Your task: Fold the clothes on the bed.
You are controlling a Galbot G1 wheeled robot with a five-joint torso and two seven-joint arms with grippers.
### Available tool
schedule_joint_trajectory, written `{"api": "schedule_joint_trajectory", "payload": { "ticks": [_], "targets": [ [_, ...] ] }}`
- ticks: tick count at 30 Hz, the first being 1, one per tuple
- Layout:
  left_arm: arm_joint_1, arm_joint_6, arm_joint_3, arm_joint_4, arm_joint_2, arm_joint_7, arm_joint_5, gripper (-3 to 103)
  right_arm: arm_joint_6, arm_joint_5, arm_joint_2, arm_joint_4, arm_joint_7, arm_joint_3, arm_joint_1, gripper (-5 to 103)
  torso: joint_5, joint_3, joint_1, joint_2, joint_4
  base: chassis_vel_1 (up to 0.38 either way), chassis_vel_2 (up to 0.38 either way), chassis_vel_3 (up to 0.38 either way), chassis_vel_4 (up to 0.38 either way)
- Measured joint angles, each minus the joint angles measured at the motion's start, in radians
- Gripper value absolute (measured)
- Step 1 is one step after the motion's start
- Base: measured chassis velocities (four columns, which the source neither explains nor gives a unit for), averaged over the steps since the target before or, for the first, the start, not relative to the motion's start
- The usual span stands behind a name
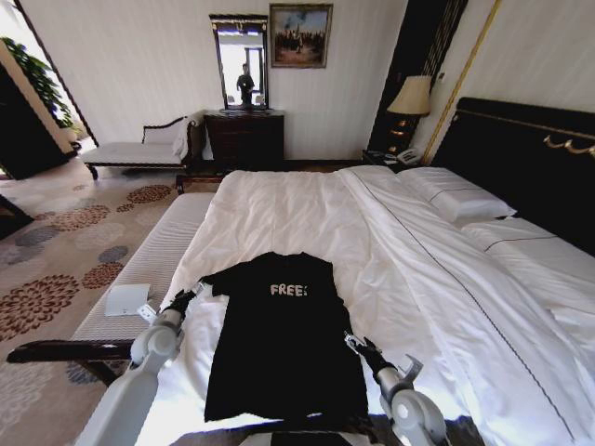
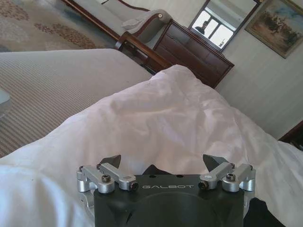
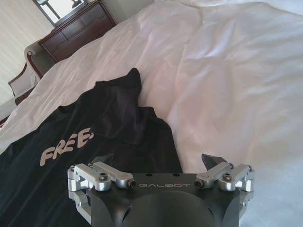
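Observation:
The clothes are one black T-shirt point(image 1: 284, 339) with white "FREE!" lettering, lying flat near the foot of the bed point(image 1: 307, 204) on the white duvet. My left gripper point(image 1: 182, 299) sits at the shirt's left sleeve; in the left wrist view it point(image 2: 162, 163) is open over white duvet, with the tip of the black sleeve showing between its fingers. My right gripper point(image 1: 361, 347) is at the shirt's right edge, about mid-length. In the right wrist view it point(image 3: 156, 163) is open just above the black T-shirt point(image 3: 118, 123), whose sleeve is bunched up.
A pale striped bench point(image 1: 153, 260) runs along the bed's left side with a flat white item point(image 1: 125, 299) on it. Pillows point(image 1: 456, 195) and the dark headboard point(image 1: 521, 153) are at the right. A dark dresser point(image 1: 244, 139) stands against the far wall.

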Motion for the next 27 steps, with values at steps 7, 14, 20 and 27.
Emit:
{"api": "schedule_joint_trajectory", "payload": {
  "ticks": [7,14,20,27],
  "targets": [
    [-0.100,0.019,0.032,0.153,-0.022,0.057,0.006,99,-0.005,0.004,-0.004,0.045,0.001,0.041,-0.038,100,-0.0001,0.000,0.000,0.000,-0.0003,0.000,0.000,0.000,0.000],
    [-0.152,0.000,0.056,0.270,-0.041,0.109,0.063,94,-0.006,0.002,0.002,0.079,-0.009,0.048,-0.058,100,0.0000,0.000,0.000,0.000,0.0001,0.000,0.000,0.000,0.000],
    [-0.194,-0.015,0.085,0.343,-0.062,0.131,0.105,92,-0.007,-0.003,0.009,0.087,-0.008,0.048,-0.065,100,-0.0001,0.000,0.000,0.000,-0.0001,0.000,0.000,0.000,0.000],
    [-0.216,-0.023,0.102,0.360,-0.074,0.138,0.122,88,-0.008,-0.004,0.014,0.098,-0.007,0.054,-0.075,100,-0.0001,0.000,0.000,0.000,-0.0001,0.000,0.000,0.000,0.000]
  ]
}}
